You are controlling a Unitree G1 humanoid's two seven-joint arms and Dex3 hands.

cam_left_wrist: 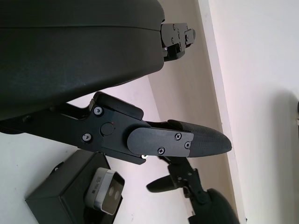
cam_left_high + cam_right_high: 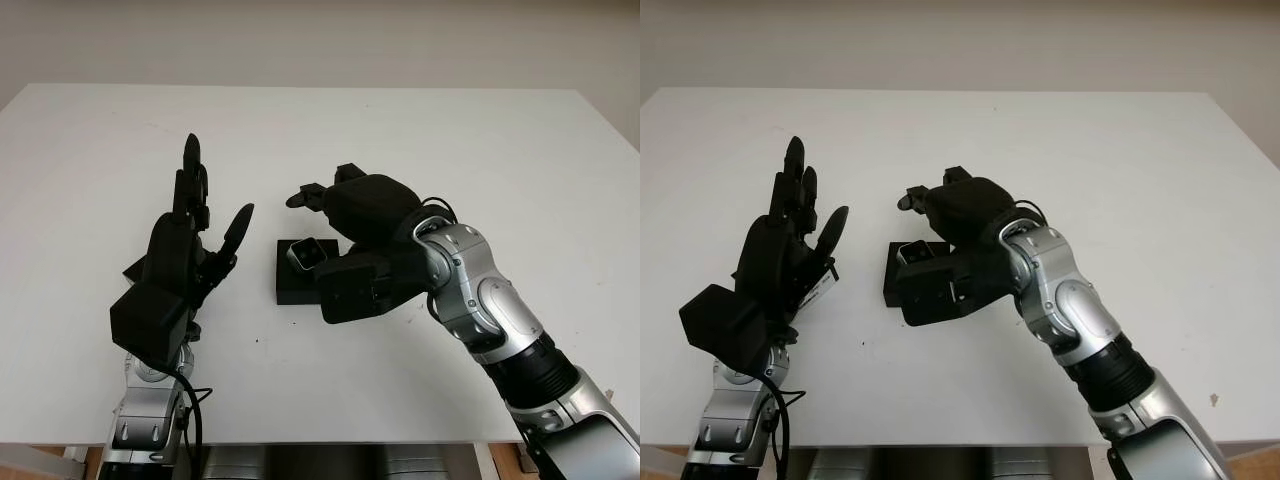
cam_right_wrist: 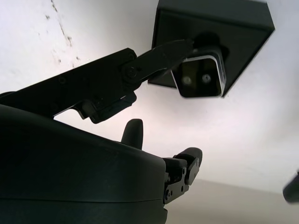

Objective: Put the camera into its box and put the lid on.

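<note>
White table, matte top, takes up most of what we see. Few tiny dark specks on surface near front edge. Plain light grey wall runs behind far edge. Bit of wooden floor peeks out under front edge, lower right corner.

Tabletop: plain white, a few small dark specks. Box: matte black. Camera: silver-grey casing, glossy black face. Left robot hand and right robot hand: black shells; forearms silver-grey with black joints. Wall behind: pale beige
</note>
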